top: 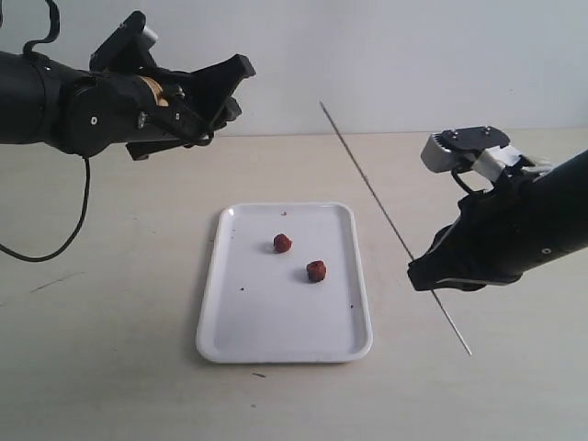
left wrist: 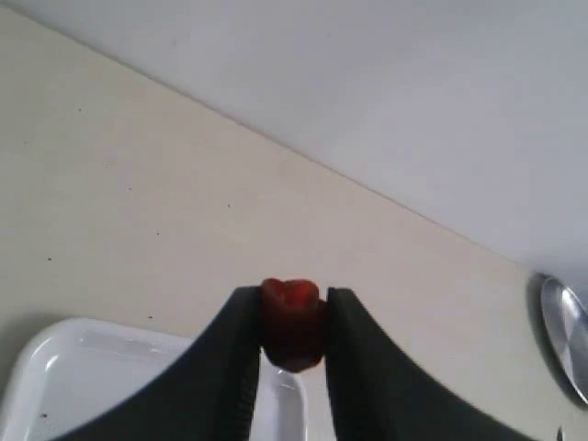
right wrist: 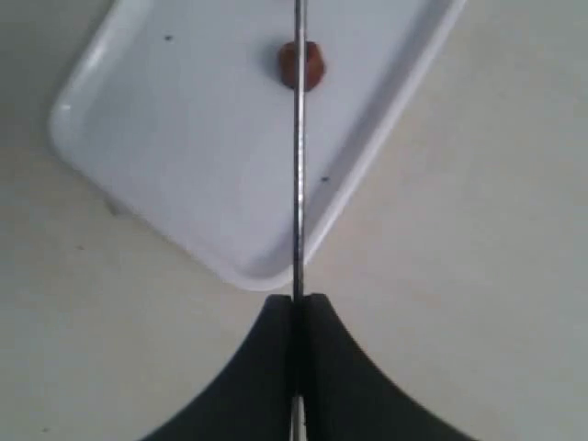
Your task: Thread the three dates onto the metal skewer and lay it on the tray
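Note:
Two dates (top: 282, 243) (top: 316, 270) lie on the white tray (top: 276, 340) in the middle of the table. The third date (left wrist: 292, 322) is pinched between the fingers of my left gripper (left wrist: 292, 317), held high above the table at the back left (top: 234, 78). My right gripper (top: 421, 272) is shut on the metal skewer (top: 367, 182), to the right of the tray. The thin rod slants up and away toward the back wall, its lower end poking out below the gripper. In the right wrist view the skewer (right wrist: 298, 147) crosses over one date (right wrist: 302, 64).
The tray stands on a pale beige table (top: 101, 322) before a white wall. A dark cable (top: 78, 220) hangs from the left arm at the left. A round metal rim (left wrist: 565, 335) shows at the edge of the left wrist view.

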Robot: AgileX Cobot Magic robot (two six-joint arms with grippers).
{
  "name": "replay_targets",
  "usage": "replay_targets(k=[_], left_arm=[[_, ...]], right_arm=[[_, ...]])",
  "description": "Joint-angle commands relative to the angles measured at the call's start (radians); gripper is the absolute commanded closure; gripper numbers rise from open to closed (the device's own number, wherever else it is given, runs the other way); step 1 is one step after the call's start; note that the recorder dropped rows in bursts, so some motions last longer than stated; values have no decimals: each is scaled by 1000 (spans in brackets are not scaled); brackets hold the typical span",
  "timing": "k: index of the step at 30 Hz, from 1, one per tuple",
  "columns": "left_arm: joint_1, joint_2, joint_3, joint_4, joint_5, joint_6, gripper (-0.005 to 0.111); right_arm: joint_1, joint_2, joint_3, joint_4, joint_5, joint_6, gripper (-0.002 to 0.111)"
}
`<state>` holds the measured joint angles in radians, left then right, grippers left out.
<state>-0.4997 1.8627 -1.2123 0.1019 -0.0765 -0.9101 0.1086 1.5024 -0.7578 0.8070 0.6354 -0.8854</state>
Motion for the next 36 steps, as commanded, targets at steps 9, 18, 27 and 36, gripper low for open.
replay_targets(k=[9, 18, 27, 36], left_arm=[[-2, -47, 0, 81, -17, -147, 82], [-38, -47, 0, 124, -26, -147, 82], [-42, -47, 0, 124, -22, -147, 82], [-60, -47, 0, 149, -14, -145, 82]], right_arm=[[-4, 101, 49, 305, 181, -358, 108], [-4, 186, 10, 449, 219, -480, 108], [-4, 188, 6, 499, 143, -495, 108], [-4, 190, 6, 498, 160, -501, 108]])
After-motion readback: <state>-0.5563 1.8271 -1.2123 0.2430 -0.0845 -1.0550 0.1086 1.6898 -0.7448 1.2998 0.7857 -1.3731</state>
